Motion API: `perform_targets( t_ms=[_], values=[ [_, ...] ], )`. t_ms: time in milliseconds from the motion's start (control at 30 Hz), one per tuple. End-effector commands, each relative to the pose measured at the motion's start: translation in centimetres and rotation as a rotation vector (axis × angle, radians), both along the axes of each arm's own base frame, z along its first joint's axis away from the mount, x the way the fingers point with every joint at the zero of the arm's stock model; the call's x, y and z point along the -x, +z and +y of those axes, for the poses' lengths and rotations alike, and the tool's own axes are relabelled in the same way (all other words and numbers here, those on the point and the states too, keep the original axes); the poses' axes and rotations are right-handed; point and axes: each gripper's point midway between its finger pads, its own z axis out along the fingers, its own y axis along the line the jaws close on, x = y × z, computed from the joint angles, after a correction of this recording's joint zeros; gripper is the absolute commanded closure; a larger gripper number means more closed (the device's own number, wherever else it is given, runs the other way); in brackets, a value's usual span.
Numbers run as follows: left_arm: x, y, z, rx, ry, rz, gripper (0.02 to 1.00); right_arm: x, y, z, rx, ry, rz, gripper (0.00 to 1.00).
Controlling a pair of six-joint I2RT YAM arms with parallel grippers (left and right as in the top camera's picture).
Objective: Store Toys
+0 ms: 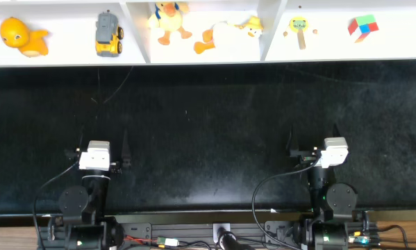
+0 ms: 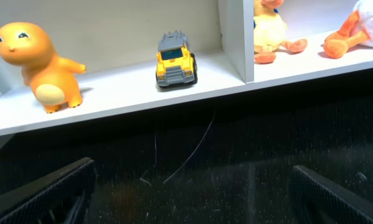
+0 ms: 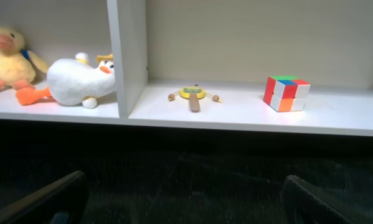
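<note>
toys all on shelf (image 1: 69,59): dino (image 2: 40,65), truck (image 2: 175,60), ducks (image 3: 80,81), rattle (image 3: 192,95), cube (image 3: 286,92). left gripper (image 2: 189,196), right gripper (image 3: 183,199) over mat (image 1: 208,118), fingers wide, holding nothing. judgement: storing looks done; keep arms back from shelf, nudge nothing.

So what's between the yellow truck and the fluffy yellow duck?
The shelf's white divider wall stands between the truck and the duck, seen in the left wrist view.

A black table (image 1: 208,139) fronts a white shelf (image 1: 69,43) with upright dividers.
</note>
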Motion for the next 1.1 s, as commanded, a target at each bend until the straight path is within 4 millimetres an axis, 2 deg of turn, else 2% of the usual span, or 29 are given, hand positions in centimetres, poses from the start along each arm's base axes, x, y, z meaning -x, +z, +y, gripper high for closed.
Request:
perform_targets(
  t_ms=[33, 133, 433, 567, 1100],
  values=[
    [0.0, -0.1, 0.0, 0.011, 0.002, -0.004, 0.02, 0.0, -0.4, 0.1, -0.008, 0.008, 0.001, 0.007],
    [0.0, -0.1, 0.0, 0.011, 0.002, -0.004, 0.02, 0.0, -0.3, 0.1, -0.008, 0.005, -0.002, 0.005],
    [0.0, -0.1, 0.0, 0.011, 0.002, -0.004, 0.02, 0.1, -0.4, 1.5, -0.008, 0.062, 0.001, 0.007],
    [0.0, -0.1, 0.0, 0.011, 0.002, -0.004, 0.02, 0.0, -0.4, 0.9, -0.007, 0.023, 0.005, 0.005],
    [0.0, -0.1, 0.0, 0.011, 0.002, -0.004, 0.02, 0.0, -0.4, 1.2, -0.007, 0.038, 0.002, 0.005]
  ],
)
